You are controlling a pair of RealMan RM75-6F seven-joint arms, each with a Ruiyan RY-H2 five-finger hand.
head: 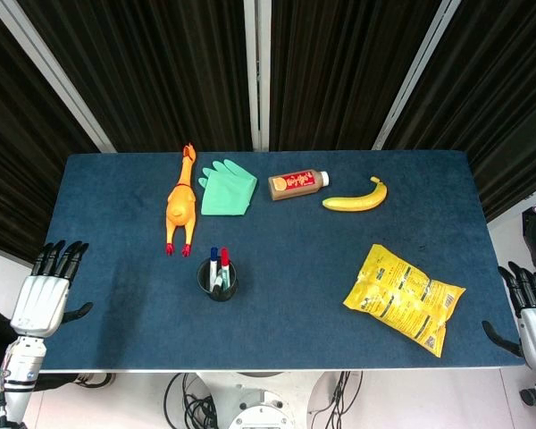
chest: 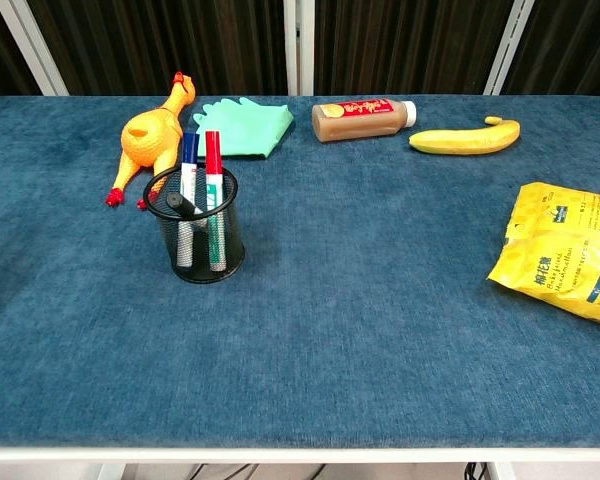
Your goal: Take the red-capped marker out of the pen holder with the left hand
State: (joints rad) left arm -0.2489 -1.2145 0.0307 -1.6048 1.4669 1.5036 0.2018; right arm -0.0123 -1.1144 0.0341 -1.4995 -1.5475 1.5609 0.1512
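Observation:
A black mesh pen holder [head: 217, 281] [chest: 194, 232] stands near the table's front, left of centre. In it stand a red-capped marker [head: 224, 260] [chest: 212, 152], a blue-capped marker [head: 213, 258] [chest: 188, 152] and a black-capped one lying low [chest: 176, 203]. My left hand [head: 46, 289] hangs over the table's left edge, fingers apart and holding nothing, far from the holder. At the right edge my right hand [head: 533, 304] is likewise open and raised. Neither hand shows in the chest view.
Along the back lie a yellow rubber chicken [head: 180, 206] [chest: 150, 136], a green glove [head: 227, 188] [chest: 242, 125], a brown bottle [head: 297, 184] [chest: 362, 119] and a banana [head: 356, 198] [chest: 466, 137]. A yellow snack bag [head: 404, 297] [chest: 568, 250] lies front right on the blue table [head: 295, 259].

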